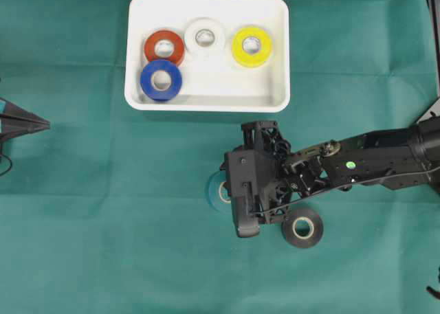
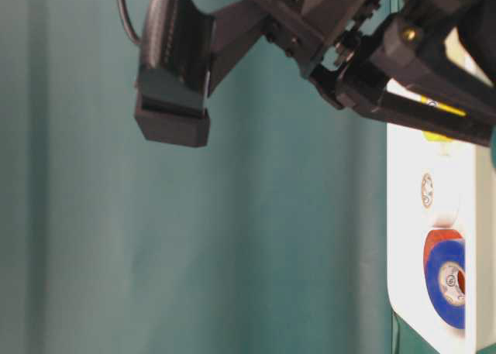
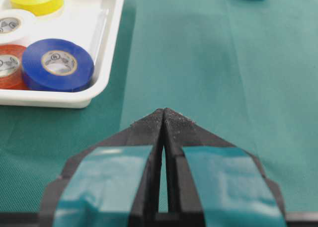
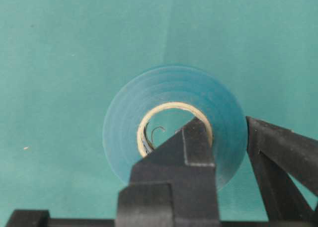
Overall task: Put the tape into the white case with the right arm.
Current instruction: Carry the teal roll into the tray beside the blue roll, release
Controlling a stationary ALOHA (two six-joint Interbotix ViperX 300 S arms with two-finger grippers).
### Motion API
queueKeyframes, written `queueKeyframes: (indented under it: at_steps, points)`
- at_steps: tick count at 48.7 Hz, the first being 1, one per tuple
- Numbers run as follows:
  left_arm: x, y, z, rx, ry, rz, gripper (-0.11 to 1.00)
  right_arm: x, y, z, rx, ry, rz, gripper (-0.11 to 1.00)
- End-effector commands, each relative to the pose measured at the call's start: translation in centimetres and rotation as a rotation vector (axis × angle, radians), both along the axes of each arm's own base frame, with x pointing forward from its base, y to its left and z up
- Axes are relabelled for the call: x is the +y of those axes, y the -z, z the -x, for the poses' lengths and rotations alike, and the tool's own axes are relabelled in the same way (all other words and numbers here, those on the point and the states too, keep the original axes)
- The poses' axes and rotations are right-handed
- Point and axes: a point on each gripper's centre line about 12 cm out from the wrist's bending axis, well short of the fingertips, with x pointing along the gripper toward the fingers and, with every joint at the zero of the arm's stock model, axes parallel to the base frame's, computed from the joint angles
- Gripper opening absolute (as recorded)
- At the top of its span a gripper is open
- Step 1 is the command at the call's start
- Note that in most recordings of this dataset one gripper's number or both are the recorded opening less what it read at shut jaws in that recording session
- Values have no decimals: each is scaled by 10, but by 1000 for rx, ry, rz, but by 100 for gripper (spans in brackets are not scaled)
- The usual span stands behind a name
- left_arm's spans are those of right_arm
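Note:
A teal tape roll (image 4: 169,88) is held below the white case (image 1: 206,102), off the green cloth, half hidden under my right wrist in the overhead view (image 1: 214,189). My right gripper (image 4: 222,121) is shut on its wall, with one finger (image 4: 191,147) inside the core and the other (image 4: 271,142) outside. The roll is off the cloth. A black tape roll (image 1: 302,227) sits just beside the right arm (image 1: 371,164). My left gripper (image 3: 164,113) rests shut and empty at the far left (image 1: 41,124).
The white case holds red (image 1: 163,47), white (image 1: 205,37), yellow (image 1: 251,46) and blue (image 1: 161,80) rolls, with bare floor along its right side. Its near rim (image 3: 74,99) is ahead-left of the left gripper.

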Motion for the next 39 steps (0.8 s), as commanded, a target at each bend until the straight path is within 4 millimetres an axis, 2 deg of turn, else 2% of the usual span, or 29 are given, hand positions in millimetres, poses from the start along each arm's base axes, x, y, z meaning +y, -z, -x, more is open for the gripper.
queueKeyframes:
  at_steps: [1, 12, 26, 39]
  points:
    - [0, -5, -1, -9, -1, -2, 0, -10, -14, -7, -39, 26, -5, 0]
    - [0, -5, -1, -9, -1, -3, 0, -47, -15, -11, -46, 109, 2, 0]
    - [0, -5, -1, -9, -1, -2, 0, -106, -20, -14, -98, 233, -16, 0]
    - [0, -4, -1, -8, -2, 0, 0, -143, -23, -11, -139, 309, -29, 0]
